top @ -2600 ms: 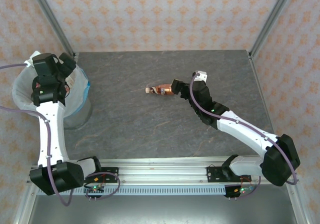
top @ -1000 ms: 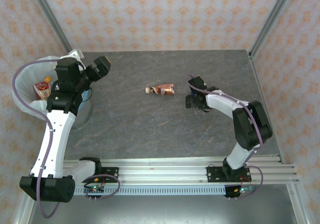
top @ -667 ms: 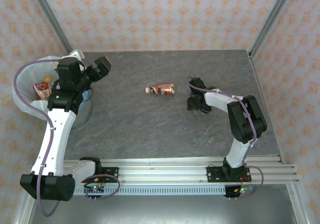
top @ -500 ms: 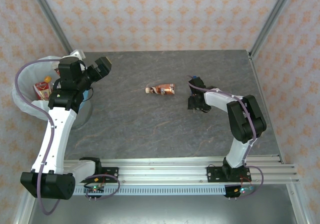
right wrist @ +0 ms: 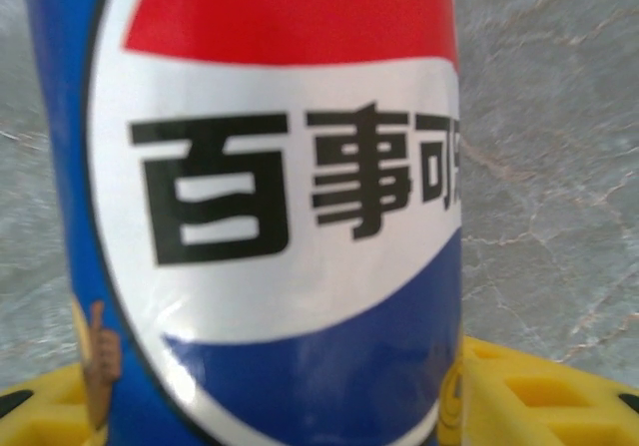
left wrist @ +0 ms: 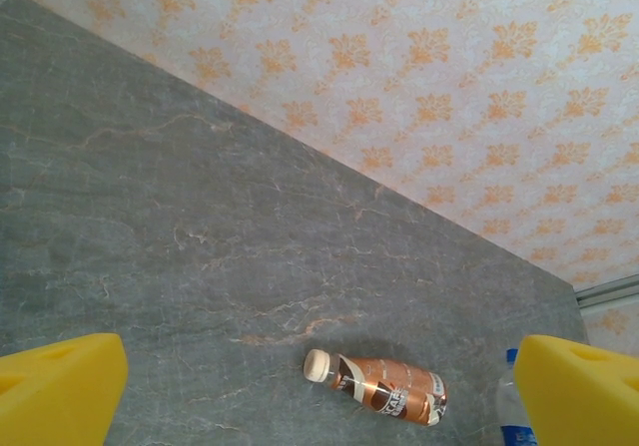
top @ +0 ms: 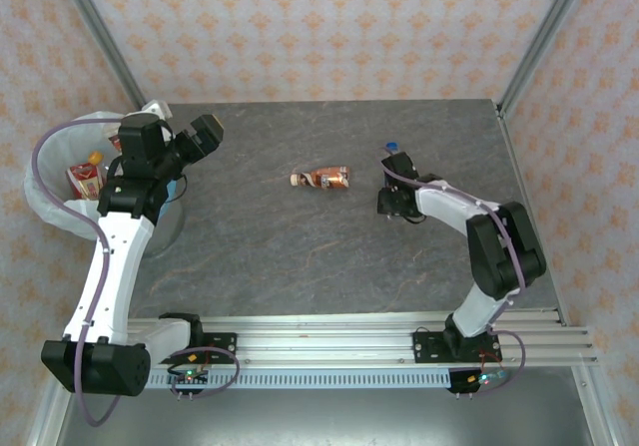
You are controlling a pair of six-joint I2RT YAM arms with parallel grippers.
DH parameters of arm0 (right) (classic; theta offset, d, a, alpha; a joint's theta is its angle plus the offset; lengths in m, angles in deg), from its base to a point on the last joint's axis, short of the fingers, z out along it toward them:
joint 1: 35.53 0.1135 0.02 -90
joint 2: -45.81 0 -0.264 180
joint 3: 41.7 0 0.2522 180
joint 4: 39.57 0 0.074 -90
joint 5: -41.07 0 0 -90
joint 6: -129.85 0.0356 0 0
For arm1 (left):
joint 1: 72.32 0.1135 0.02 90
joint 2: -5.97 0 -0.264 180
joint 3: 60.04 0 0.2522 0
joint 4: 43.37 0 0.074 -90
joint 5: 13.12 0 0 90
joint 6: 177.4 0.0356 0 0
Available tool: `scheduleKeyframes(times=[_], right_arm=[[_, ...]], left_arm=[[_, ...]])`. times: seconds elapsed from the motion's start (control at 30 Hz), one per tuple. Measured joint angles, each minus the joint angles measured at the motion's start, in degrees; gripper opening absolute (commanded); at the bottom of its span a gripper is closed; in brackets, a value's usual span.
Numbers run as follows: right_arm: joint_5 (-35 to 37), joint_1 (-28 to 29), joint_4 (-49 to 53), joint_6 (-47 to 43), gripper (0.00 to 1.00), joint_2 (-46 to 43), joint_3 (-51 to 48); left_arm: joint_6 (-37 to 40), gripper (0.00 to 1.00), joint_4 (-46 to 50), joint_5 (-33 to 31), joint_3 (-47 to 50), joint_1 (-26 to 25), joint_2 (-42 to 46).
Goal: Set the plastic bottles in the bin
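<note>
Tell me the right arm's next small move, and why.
Probably lift the Pepsi bottle with the right gripper. The right wrist view has its label very close, with yellow fingers low on either side, so it is bracketed, and they already grip it. A lift comes before any carry to the bin.
</note>
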Motion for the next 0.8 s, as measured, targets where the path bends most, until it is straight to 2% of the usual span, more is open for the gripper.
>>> scheduleKeyframes(times=[0.47, 0.63, 0.8], right_arm=[[-1.73, 3.39, -7.43, -0.96, 0.40, -13.14, -5.60], [-3.74, 5.81, -10.01, -1.70, 0.40, -14.49, -5.68], [-7.48, 9.60, -13.14, -1.64, 0.39, -14.53, -5.60]], left_arm=[[-0.22, 1.00, 0.00, 2.47, 0.26, 0.00, -2.14], [-1.53, 1.00, -0.13, 4.63, 0.26, -0.50, -3.63], [-1.75, 1.00, -1.42, 7.76, 0.26, -3.15, -4.72]])
